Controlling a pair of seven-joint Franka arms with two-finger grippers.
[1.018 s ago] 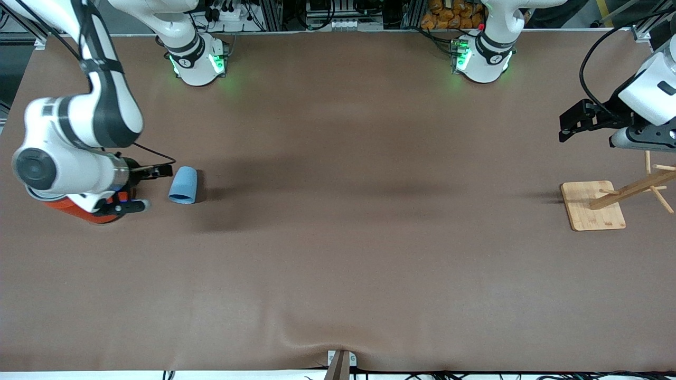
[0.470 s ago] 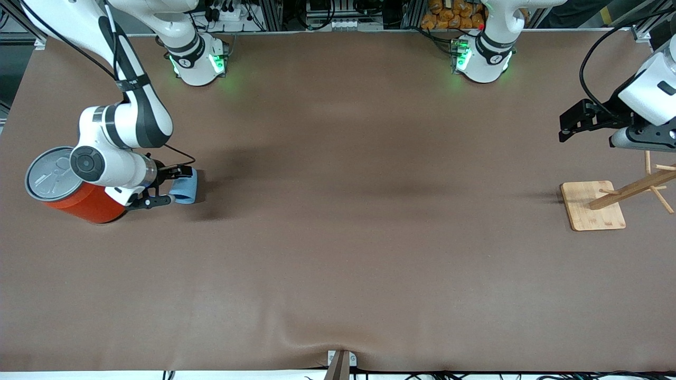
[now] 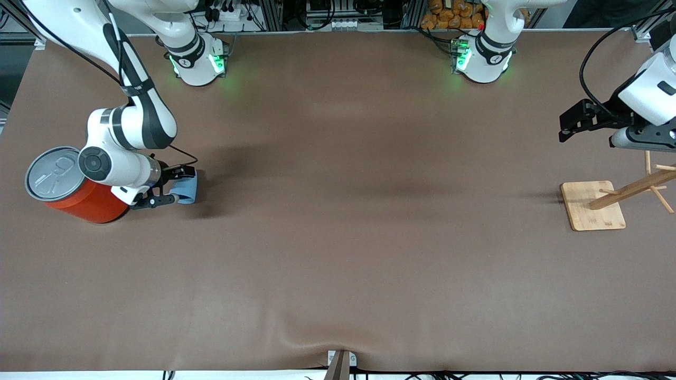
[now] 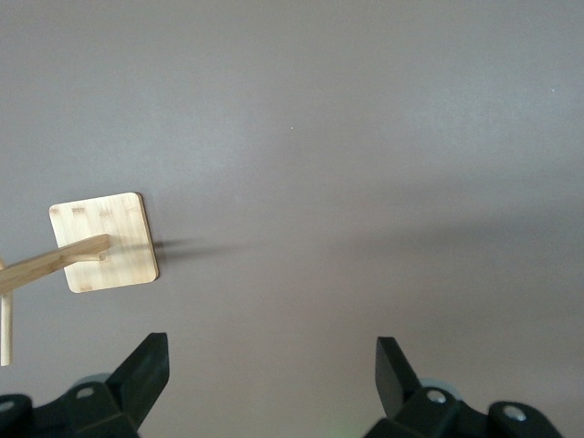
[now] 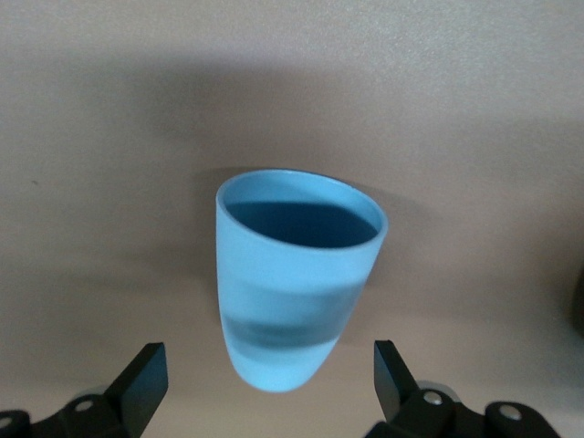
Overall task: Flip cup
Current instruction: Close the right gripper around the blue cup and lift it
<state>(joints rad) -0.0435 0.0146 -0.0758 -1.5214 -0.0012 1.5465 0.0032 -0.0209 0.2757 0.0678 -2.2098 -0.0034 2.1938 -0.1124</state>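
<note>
cup (image 3: pixel 188 189) half-hidden between right gripper (image 3: pixel 173 186) fingers

Even overhead light, soft shadows

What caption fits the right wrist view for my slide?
Open right gripper straddling the blue cup lying on its side on the brown table.

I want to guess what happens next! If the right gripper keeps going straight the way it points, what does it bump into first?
Probably the cup. It lies on its side between the open fingers of the right gripper, so the palm would likely meet the cup's narrow closed end first, though depth is hard to judge.
</note>
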